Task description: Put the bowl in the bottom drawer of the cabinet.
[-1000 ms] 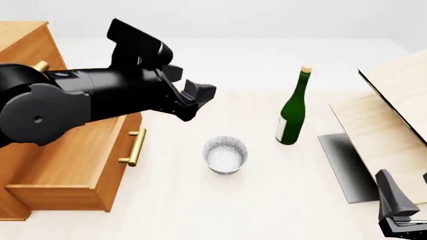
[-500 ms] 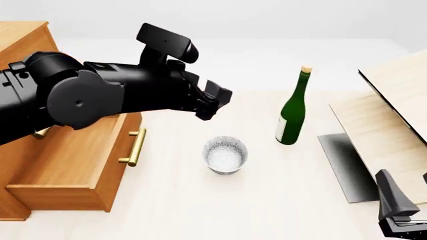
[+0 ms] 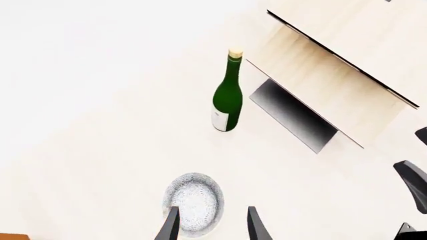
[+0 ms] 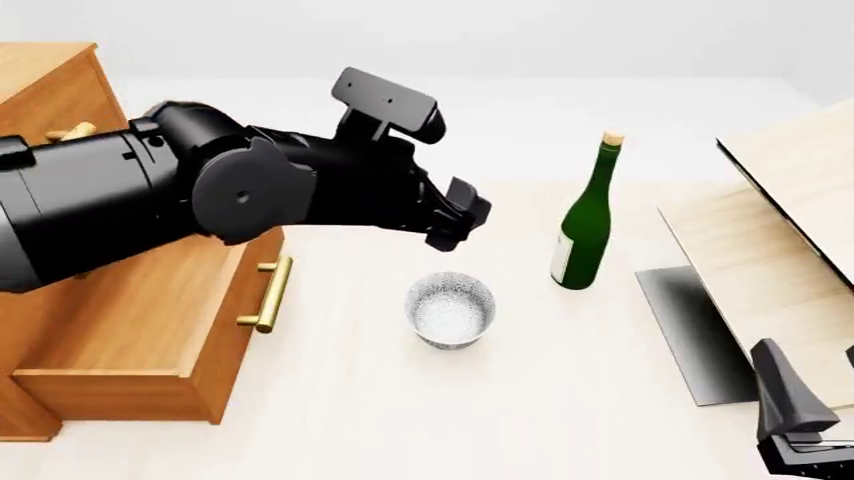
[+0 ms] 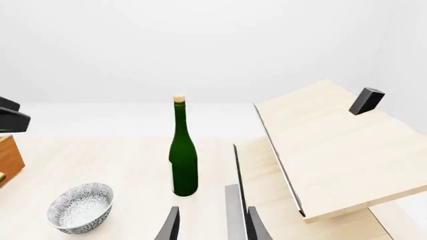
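The bowl (image 4: 451,310), white with grey speckles, stands upright on the table, right of the bottom drawer (image 4: 147,330). That drawer is pulled out from the orange-brown cabinet (image 4: 47,75), brass handle (image 4: 271,293) facing the bowl. My left gripper (image 4: 461,215) hovers above and just behind the bowl, open and holding nothing. In the left wrist view the bowl (image 3: 193,202) lies just beyond the fingertips (image 3: 170,226). My right gripper (image 4: 801,420) rests low at the front right, open and far from the bowl (image 5: 80,207).
A green bottle (image 4: 583,225) stands upright right of the bowl. A pale wooden box (image 4: 787,220) with a dark panel (image 4: 687,330) occupies the right side. The left arm's bulk covers part of the cabinet's front.
The left arm has swung right, away from the cabinet, bringing its gripper from just left of the bowl to above it. Bowl, bottle and right arm have not moved.
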Action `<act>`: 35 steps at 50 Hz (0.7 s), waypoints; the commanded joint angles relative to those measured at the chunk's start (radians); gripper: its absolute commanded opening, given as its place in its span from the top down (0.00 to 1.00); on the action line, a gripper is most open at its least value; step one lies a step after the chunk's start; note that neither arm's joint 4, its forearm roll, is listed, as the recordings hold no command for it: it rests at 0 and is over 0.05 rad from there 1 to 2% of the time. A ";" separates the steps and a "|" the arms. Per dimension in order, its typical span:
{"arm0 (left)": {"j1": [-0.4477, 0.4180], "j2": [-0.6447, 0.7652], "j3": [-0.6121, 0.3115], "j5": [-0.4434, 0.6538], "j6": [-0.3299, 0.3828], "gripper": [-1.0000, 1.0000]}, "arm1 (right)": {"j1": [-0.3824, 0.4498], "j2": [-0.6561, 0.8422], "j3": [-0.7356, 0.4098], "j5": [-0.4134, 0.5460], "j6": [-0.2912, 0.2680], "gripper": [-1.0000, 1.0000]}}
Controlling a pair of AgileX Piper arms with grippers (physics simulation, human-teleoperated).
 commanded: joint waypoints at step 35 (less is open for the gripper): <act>-0.067 0.232 -0.107 -0.021 -0.044 0.00 | 0.000 0.000 0.000 0.000 0.000 0.00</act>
